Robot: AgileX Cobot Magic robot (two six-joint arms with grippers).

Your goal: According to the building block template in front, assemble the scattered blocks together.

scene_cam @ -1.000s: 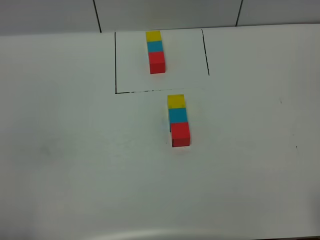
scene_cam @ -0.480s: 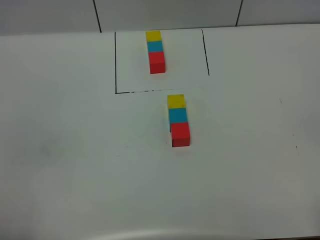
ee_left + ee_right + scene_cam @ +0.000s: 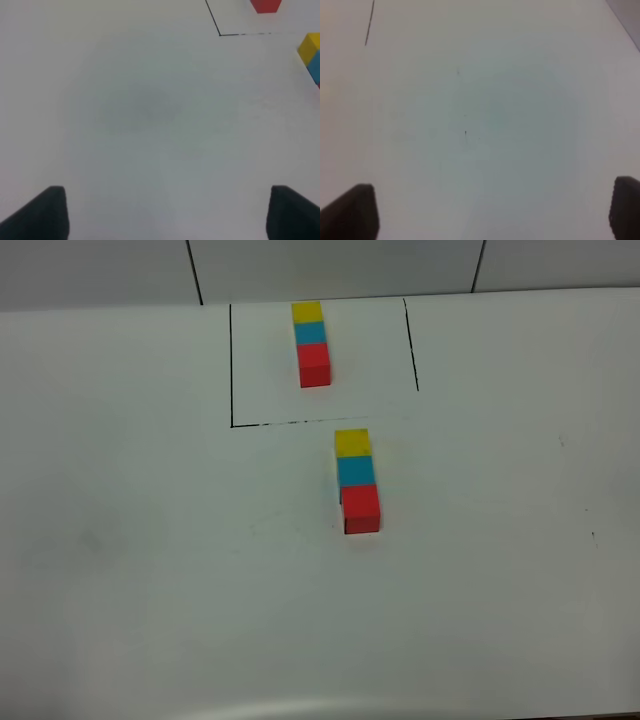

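White table (image 3: pixel 150 540): three-cube template (image 3: pixel 312 343), three joined scattered blocks (image 3: pixel 357 480); both pincers spread, empty.

The building block template (image 3: pixel 312 344) sits on the desk (image 3: pixel 130 540) toward its far edge, inside a drawn rectangle outline (image 3: pixel 231 365), its three cubes touching in a row that runs from far to near; the scattered blocks (image 3: pixel 357 480) lie just outside the near line of that outline, slightly to the right of the template, likewise joined in a far-to-near row. In the wrist views the left end effector (image 3: pixel 160 215) and the right end effector (image 3: pixel 492 215) each hang over bare desk, fingertips wide apart, the left one well away from both rows; neither appears in the high view.
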